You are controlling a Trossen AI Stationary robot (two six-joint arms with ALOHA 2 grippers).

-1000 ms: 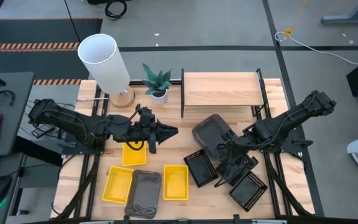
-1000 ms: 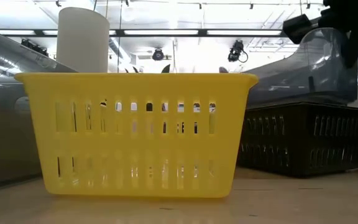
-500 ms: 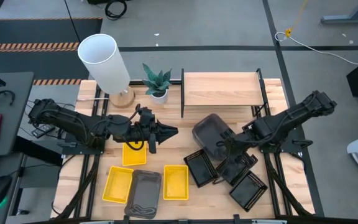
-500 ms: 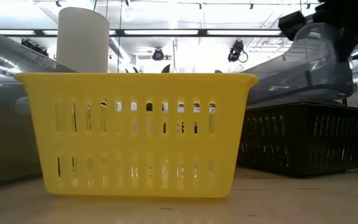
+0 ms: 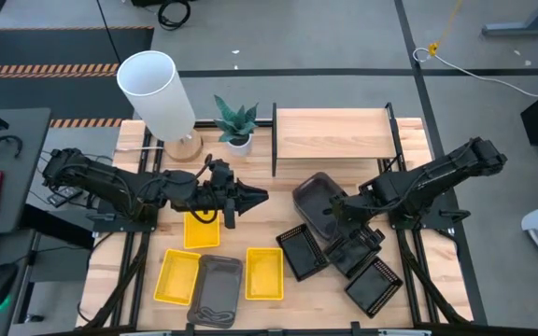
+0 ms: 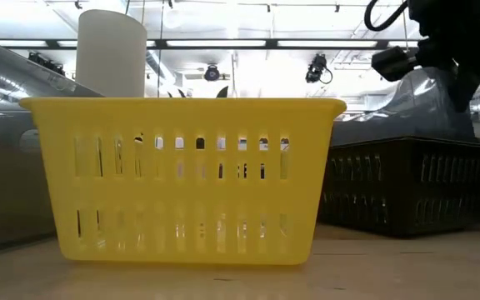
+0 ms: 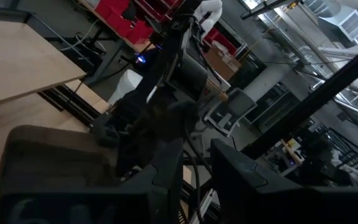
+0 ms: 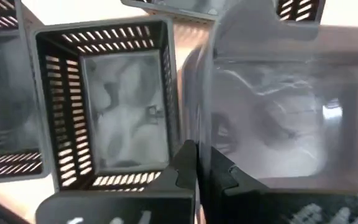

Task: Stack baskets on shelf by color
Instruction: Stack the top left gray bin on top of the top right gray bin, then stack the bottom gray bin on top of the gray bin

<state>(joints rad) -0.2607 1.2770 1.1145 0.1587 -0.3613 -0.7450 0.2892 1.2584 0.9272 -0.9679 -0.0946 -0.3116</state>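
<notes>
My right gripper [image 5: 337,213] is shut on a dark grey basket [image 5: 318,194], which it holds tilted above the black mesh baskets [image 5: 302,250] at the table's right. The low view shows that grey basket [image 6: 423,96] raised over a black one [image 6: 407,187]. My left gripper [image 5: 258,196] hangs level over the table's middle, open, with nothing between its fingers, above a yellow basket [image 5: 202,229]. Two more yellow baskets [image 5: 177,275] and a second grey one [image 5: 215,289] rest on their bottoms near the front edge. The wooden shelf [image 5: 332,133] stands at the far side. My right gripper pinches one wall of the grey basket [image 8: 202,124] at its rim, one finger inside the basket and one outside. The fingers come from above, slanting down. The basket is lifted clear of the table and tilted, its open side up.
A white lamp [image 5: 157,93] and a small potted plant [image 5: 236,121] stand at the far left, beside the shelf. Another black mesh basket [image 5: 374,285] lies near the front right. A yellow basket [image 6: 182,175] fills the low view's middle.
My right gripper has shifted a little toward the table's far edge and sunk slightly, still shut on the grey basket. The basket has gone with it and now shows more of its open inside from above.
</notes>
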